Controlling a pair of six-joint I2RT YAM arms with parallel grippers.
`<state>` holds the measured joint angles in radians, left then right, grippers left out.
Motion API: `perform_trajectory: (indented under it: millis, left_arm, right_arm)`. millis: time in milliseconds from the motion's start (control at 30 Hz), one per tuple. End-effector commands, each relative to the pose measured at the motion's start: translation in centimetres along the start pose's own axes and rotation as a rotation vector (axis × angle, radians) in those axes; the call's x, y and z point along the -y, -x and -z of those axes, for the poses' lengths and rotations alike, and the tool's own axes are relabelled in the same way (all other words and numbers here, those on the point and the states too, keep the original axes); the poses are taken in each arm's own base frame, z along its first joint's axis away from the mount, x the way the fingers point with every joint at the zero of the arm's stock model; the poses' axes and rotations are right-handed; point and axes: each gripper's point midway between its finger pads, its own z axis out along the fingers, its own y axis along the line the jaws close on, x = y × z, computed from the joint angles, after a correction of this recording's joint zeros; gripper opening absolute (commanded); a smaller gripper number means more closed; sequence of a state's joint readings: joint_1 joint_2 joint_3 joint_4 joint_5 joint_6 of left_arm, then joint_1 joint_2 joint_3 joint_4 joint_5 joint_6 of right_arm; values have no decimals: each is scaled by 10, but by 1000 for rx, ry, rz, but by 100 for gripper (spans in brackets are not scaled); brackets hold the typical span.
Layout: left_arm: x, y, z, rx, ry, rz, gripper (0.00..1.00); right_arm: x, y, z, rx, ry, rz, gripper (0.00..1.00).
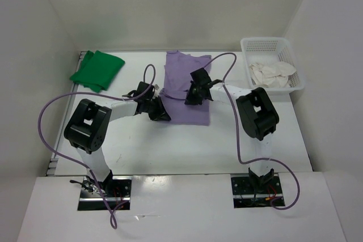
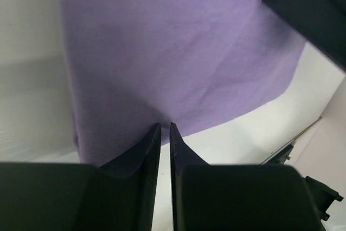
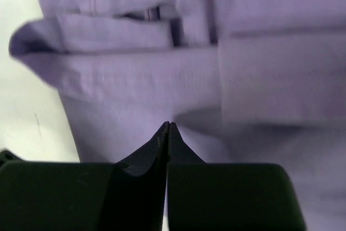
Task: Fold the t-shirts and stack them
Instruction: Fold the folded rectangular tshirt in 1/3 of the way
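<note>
The green t-shirt (image 1: pixel 97 69) lies folded at far left. In the middle, the lavender t-shirt (image 1: pixel 187 97) lies as a long panel, sleeve folded in. The left gripper (image 2: pixel 165 126) is shut just above its edge, and the right gripper (image 3: pixel 168 125) is clamped on its cloth. The cream t-shirt (image 1: pixel 272 73) sits crumpled in the basket (image 1: pixel 262 42).

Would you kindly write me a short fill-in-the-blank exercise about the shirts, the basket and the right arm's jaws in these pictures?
1. The middle shirt, where both arms reach, is coloured ___.
2. The green shirt lies folded at the table's far ___ corner.
3. The cream-white cloth lies inside the white ___.
4. The right gripper has its jaws ___ on the middle shirt.

Missing words: purple; left; basket; shut.
</note>
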<state>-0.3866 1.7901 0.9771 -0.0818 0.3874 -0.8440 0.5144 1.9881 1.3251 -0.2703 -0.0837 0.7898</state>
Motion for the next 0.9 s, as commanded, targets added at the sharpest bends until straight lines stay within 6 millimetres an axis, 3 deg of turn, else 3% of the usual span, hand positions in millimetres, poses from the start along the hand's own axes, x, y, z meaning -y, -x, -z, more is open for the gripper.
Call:
perform_trajectory:
  millis: [0, 33, 67, 233, 400, 433, 533, 600, 633, 667, 700, 733, 800, 833, 867]
  left_arm:
    - [-7, 1, -6, 8, 8, 1, 18]
    - [-10, 1, -6, 10, 22, 5, 18]
    - [-13, -2, -7, 3, 28, -1, 18]
    - [-29, -8, -7, -1, 84, -4, 18]
    - [-39, -15, -5, -9, 119, 7, 18]
    - [-37, -14, -3, -2, 113, 3, 18]
    - [-26, -10, 9, 19, 92, -19, 20]
    - [-15, 1, 20, 60, 87, -44, 29]
    - [-4, 9, 30, 94, 71, -58, 33]
    - [-3, 10, 35, 105, 73, -69, 37]
    - [-1, 20, 42, 131, 67, -60, 38]
    - [2, 24, 51, 148, 60, -57, 38]
    - [-5, 18, 56, 129, 44, -35, 35]
    - [-11, 20, 60, 129, 40, 9, 34]
    - [-25, 7, 56, 97, 49, 44, 32]
  right_arm:
    - [-17, 30, -11, 72, 32, 25, 0]
    - [-13, 28, -18, 59, 19, 24, 0]
    - [-21, 36, -18, 74, 34, 34, 0]
    - [-12, 63, -32, 109, 5, 12, 0]
    - [-15, 109, -34, 192, 14, -19, 0]
    - [-29, 123, -29, 220, 42, -16, 0]
    - [-26, 142, -31, 225, 23, -24, 0]
    - [-37, 150, -18, 232, 41, -13, 0]
    - [-46, 153, 2, 250, 70, -8, 0]
    - [-35, 140, 4, 233, 54, -11, 0]
    - [-39, 139, 16, 249, 81, -7, 0]
    - [-34, 128, 37, 249, 84, -20, 1]
    - [-29, 116, 58, 257, 100, -68, 1]
    - [-6, 90, 55, 215, 60, -92, 2]
    - [-11, 88, 80, 243, 93, -109, 2]
